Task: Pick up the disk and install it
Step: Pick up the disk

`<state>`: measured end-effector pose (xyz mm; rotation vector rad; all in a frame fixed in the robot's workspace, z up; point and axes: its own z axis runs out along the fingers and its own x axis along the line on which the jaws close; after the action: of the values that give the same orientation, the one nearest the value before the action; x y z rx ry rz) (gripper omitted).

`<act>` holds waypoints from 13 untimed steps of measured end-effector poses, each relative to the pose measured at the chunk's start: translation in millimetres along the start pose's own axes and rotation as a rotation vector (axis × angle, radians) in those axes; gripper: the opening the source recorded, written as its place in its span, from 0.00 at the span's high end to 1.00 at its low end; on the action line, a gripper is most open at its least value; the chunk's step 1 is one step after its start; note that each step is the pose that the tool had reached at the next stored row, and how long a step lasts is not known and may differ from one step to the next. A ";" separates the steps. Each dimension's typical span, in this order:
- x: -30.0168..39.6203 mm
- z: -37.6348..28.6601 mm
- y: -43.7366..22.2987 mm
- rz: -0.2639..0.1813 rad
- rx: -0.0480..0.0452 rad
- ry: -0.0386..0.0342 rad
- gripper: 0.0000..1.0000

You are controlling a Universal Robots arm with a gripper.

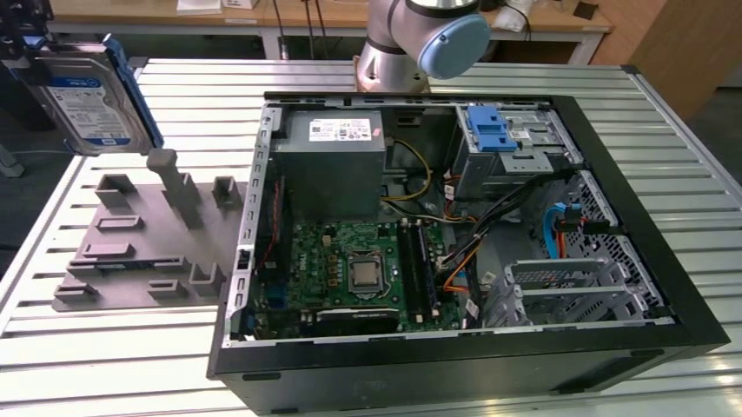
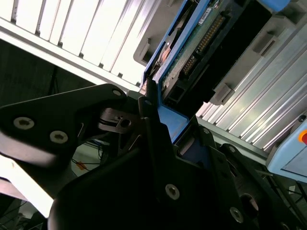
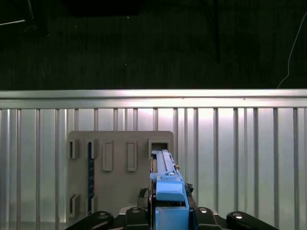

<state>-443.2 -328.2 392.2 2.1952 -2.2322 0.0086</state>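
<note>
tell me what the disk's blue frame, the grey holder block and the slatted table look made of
Blue carrier frame around the silver-grey rectangular disk: likely moulded plastic, matte, uniform colour. Grey slotted holder block: probably plastic, dull, no glints. Silver slatted table: looks like aluminium, long ribs with bright sheen.

A case [image 1: 464, 369] lies open on the surface [image 1: 93, 347]. A tray [image 1: 128, 252] lies on the surface just beside the case, on the exterior view's left. The arm [image 1: 406, 43] stands behind the case. The disk [image 1: 87, 95] is up in the air, off the surface, over the far corner at the exterior view's left, behind the tray. It sits between the fingers of the gripper [image 2: 151, 103]. Inside the case, a box [image 1: 330, 165] is at the back with a board [image 1: 347, 269] in front of it. To their right in the exterior view are a bay [image 1: 510, 148] at the back and a cage [image 1: 568, 282] in front.
</note>
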 end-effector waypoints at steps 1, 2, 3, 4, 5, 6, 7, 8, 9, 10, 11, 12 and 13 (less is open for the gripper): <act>0.0 -0.4 0.0 0.000 0.0000 0.0001 0.64; 0.0 -0.7 0.0 0.000 0.0000 0.0000 0.64; 0.0 -1.1 0.0 0.000 0.0000 0.0000 0.64; 0.0 -1.5 0.0 0.000 0.0000 0.0000 0.64; 0.0 -1.9 0.0 0.000 0.0000 0.0000 0.64; 0.0 -2.3 0.0 0.000 0.0001 0.0000 0.64; 0.0 -2.7 0.0 0.000 0.0000 0.0000 0.64; 0.0 -3.1 0.0 0.000 0.0000 0.0000 0.64; 0.0 -3.4 0.0 0.000 0.0001 0.0000 0.64; 0.0 -3.7 0.0 0.000 0.0001 0.0000 0.64; 0.0 -4.2 0.0 0.000 0.0000 0.0000 0.64; 0.0 -4.5 0.0 0.000 0.0001 0.0000 0.64; 0.0 -4.8 0.0 0.000 0.0001 0.0000 0.64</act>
<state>-443.1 -328.2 397.0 2.1952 -2.2323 0.0087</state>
